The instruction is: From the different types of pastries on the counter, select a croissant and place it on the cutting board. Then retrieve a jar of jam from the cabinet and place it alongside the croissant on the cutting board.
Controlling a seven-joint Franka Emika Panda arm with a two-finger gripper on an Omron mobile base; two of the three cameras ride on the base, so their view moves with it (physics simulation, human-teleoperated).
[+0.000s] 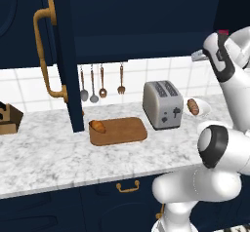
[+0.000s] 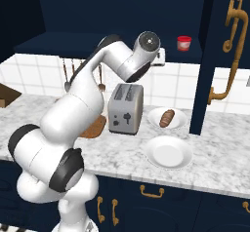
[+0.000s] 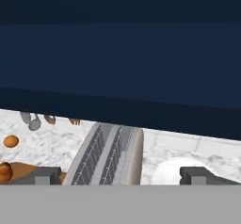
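The croissant (image 1: 97, 126) lies on the board (image 1: 122, 130), at the board's left end, and the board rests on the desk (image 1: 44, 153) just left of the toaster (image 1: 162, 104). Right of the toaster a darker pastry (image 2: 167, 118) sits on a small white plate (image 2: 178, 123) near the back wall, and a larger white plate (image 2: 168, 154) stands nearer the desk's front edge. The jar (image 2: 184, 43) stands on the shelf of the cabinet (image 2: 83, 43), near its right end; the door (image 2: 219, 46) is swung open. The arm is bent forward with its pincer pointing down. In the hand view the pincer (image 3: 122, 176) hangs over the toaster with its two fingertips (image 3: 42, 175) far apart and nothing between them, so it is open. Utensils (image 1: 101, 82) hang on the tiled wall behind the board
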